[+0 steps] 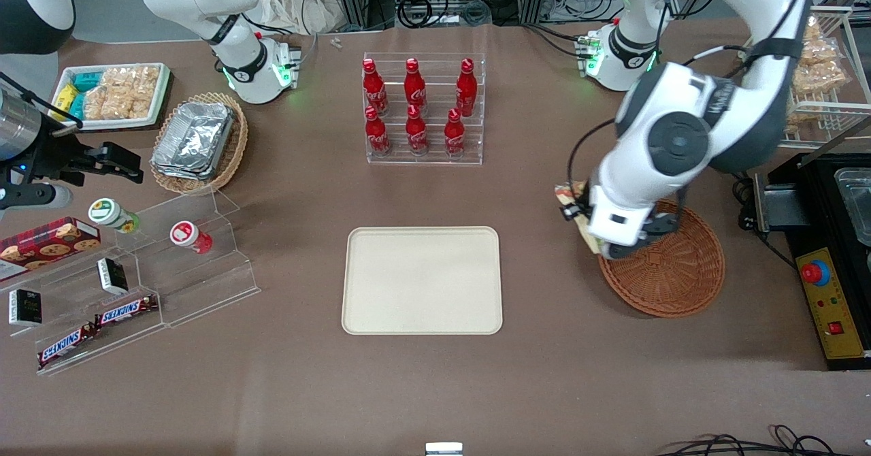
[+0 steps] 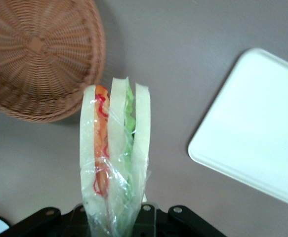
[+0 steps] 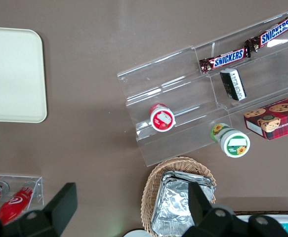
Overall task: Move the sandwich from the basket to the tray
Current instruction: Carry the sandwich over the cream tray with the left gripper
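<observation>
gripper (image 2: 115,222) clamped on sandwich (image 2: 115,153), plastic-wrapped wedge sticking straight out from fingers, orange and green layers edge-on. whole thing lifted, hanging over bare table just off basket (image 1: 670,265) rim on tray-facing side. basket looks empty now. key bit: tray (image 1: 422,280) sits toward parked arm's end from gripper, clear strip of brown table between, about level with basket from front camera. so guess next is sideways carry, then lower. tray bare, loads of room.

robot lab, cables (image 1: 435,0), mock snack displays (image 1: 136,286)
</observation>
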